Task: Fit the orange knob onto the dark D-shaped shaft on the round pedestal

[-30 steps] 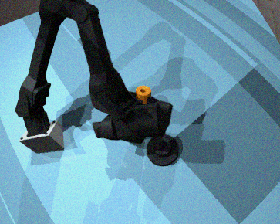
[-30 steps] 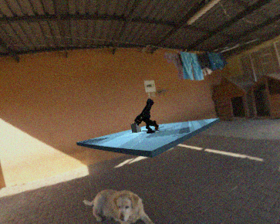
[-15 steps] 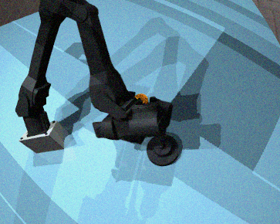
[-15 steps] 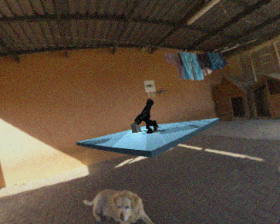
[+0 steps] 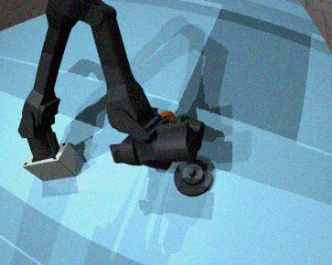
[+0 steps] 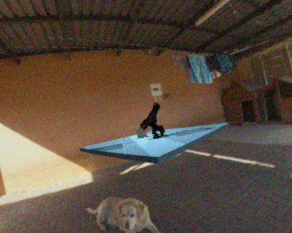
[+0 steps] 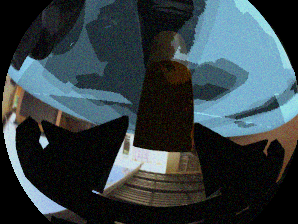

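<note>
The orange knob (image 5: pixel 167 116) shows beyond my gripper's body, partly hidden by it. In the wrist view it is a tall, dark orange cylinder (image 7: pixel 164 107) between my fingers. My gripper (image 7: pixel 161 121) is open, with a finger on each side of the knob; a gap shows at the left finger, and the right one looks very near the knob's side. The fingertips are hidden in the top view. The round dark pedestal (image 5: pixel 183 184) lies on the near side of the gripper, with the shaft (image 5: pixel 193 173) bare at its centre. The knob is apart from it. The shaft's flat side cannot be made out.
The arm's pale grey base box (image 5: pixel 50 168) stands at the left on the blue table (image 5: pixel 268 192) (image 6: pixel 131 152). The folded arm links rise between base and gripper. Strong shadows of the arm cross the table. The table's edges show in the exterior view.
</note>
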### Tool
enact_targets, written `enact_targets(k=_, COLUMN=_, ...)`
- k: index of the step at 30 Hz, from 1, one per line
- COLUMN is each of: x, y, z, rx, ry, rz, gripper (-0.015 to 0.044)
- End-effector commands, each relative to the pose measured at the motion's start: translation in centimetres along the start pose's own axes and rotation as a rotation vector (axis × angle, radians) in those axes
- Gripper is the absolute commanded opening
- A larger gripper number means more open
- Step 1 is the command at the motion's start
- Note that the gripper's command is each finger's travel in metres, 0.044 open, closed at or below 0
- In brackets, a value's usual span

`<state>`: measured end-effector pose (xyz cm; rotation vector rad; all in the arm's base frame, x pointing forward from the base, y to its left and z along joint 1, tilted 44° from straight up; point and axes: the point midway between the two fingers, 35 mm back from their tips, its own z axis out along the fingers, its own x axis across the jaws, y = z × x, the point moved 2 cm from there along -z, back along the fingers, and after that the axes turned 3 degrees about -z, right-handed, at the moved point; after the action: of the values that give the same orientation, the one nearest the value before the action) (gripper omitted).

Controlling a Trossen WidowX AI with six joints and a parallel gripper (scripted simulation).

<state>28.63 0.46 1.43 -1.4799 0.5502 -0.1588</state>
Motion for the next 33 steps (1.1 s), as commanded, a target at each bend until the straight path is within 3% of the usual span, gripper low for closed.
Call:
enact_targets(k=1, x=-0.1, y=0.1, z=0.0, rx=-0.003, ry=0.001, rz=0.004, gripper=0.0418)
enact_targets(k=2, x=-0.1, y=0.1, z=0.0, rx=-0.003, ry=0.001, rz=0.004, gripper=0.0440)
enact_targets(k=15, x=0.6, y=-0.2, z=-2.0, rx=-0.084, ry=0.068, rz=-0.046, gripper=0.0440)
enact_targets(k=27, x=0.2, y=-6.2, z=-5.2, rx=-0.052, ry=0.048, rz=-0.033, gripper=0.0440)
enact_targets(k=33, x=0.2, y=-6.3, z=-5.2, rx=-0.051, ry=0.048, rz=-0.033, gripper=0.0440)
